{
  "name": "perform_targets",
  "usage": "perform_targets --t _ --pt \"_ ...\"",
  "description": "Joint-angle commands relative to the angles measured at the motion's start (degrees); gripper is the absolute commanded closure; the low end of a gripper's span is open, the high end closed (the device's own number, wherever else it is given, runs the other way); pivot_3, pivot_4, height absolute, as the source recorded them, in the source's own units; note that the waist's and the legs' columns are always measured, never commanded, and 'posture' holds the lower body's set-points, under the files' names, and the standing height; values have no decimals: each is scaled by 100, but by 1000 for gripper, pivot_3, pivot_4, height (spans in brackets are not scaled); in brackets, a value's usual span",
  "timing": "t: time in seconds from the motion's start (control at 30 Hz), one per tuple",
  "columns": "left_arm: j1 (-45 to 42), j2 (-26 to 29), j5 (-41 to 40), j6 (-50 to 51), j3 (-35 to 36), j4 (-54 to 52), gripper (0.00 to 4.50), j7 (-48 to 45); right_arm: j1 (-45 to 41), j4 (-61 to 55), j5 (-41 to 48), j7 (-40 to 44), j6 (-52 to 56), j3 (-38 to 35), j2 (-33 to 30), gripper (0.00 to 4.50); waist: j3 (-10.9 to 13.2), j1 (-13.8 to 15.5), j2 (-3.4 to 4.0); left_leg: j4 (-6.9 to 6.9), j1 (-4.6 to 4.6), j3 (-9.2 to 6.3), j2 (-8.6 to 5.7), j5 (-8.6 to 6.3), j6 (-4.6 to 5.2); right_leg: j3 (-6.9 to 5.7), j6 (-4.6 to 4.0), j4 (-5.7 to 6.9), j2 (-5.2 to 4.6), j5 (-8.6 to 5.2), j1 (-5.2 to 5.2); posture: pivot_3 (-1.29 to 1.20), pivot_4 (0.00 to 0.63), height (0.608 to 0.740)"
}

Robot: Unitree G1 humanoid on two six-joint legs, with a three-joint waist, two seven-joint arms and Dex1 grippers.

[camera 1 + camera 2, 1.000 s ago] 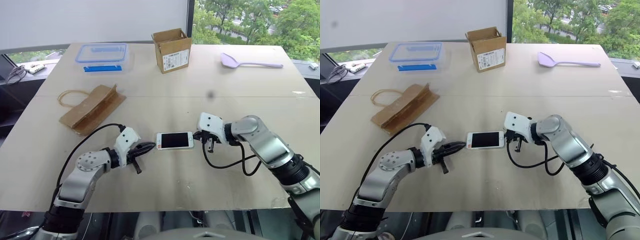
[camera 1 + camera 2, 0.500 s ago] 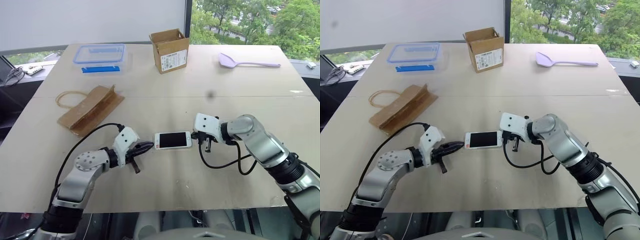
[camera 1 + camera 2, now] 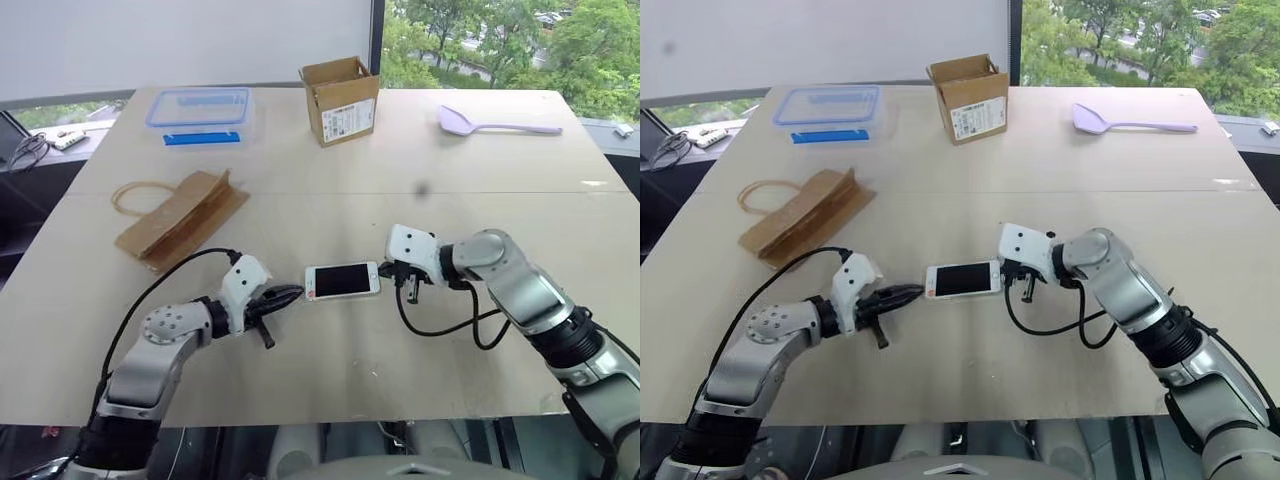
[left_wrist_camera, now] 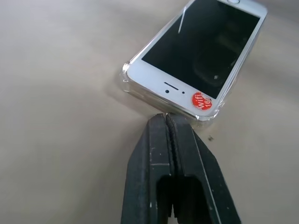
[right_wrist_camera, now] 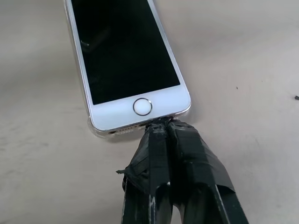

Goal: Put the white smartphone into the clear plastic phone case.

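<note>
The white smartphone [image 3: 342, 281] lies flat and screen up in the middle of the table. It sits inside the clear plastic phone case [image 4: 125, 82], whose glossy rim shows around its edges [image 5: 99, 132]. My left gripper [image 3: 298, 293] is shut and holds nothing. Its tip [image 4: 164, 117] is right at the earpiece end of the phone, beside a red sticker [image 4: 202, 100]. My right gripper [image 3: 386, 271] is also shut, and its taped tip [image 5: 161, 124] presses on the home-button end.
A folded brown paper bag [image 3: 180, 217] lies at the left. A clear box with a blue lid [image 3: 201, 112] and a small cardboard box [image 3: 342, 99] stand at the back. A lilac spoon [image 3: 495, 123] rests at the back right.
The head camera shifted slightly. The left arm and the phone sit a touch further left than before. Both grippers stay shut at the phone's ends.
</note>
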Motion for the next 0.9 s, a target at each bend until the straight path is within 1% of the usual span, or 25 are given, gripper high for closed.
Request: perform_targets --t 0.03,0.17,0.3,0.37,0.47,0.53,0.67,0.9 --pt "-39 131 -266 64 304 -42 4480 -102 113 -471 175 -10 3 -423 -234 4500 0 21 -1 1 -2 -1 -1 0 0 -1 0 -1 -1 0 0 0 150 740" --pt "-197 146 -551 206 335 -149 4480 -257 349 -845 345 -73 225 -728 -484 4500 0 29 -1 2 -2 0 -2 0 0 -1 -1 -5 -4 -1 2 0 150 740" --pt "-356 95 -759 356 145 -360 4480 -404 442 -1092 554 -150 461 -944 -543 4500 0 -1 -1 2 -2 0 -3 0 0 -1 0 -4 -3 0 2 0 150 740" --pt "-504 4 -701 366 -46 -358 4480 -356 483 -1218 733 -181 517 -1080 -505 4500 0 -4 -1 2 -1 -1 -2 0 0 0 1 -4 -1 0 2 0 150 740" --pt "-760 -159 -365 203 -463 -151 4480 -265 540 -1331 913 -243 524 -1182 -398 4500 1 10 -1 2 -1 -2 -2 0 0 0 1 -4 1 0 2 0 150 740" --pt "-869 -237 -226 134 -606 -20 4480 -215 555 -1352 992 -311 534 -1197 -344 4500 0 25 -2 5 -2 -4 -3 0 0 -1 1 -4 1 1 4 0 150 740" --pt "-1143 -435 43 0 -892 329 4480 -130 569 -1263 1046 -575 561 -1050 -78 4500 0 10 -2 6 -2 -2 -4 0 0 1 2 -4 2 1 4 0 150 740" --pt "-1121 -368 291 -85 -1004 543 4480 -150 322 -766 865 -640 382 -505 174 4500 0 1 -2 6 -1 -4 -3 0 0 2 2 -3 4 1 4 0 150 740"
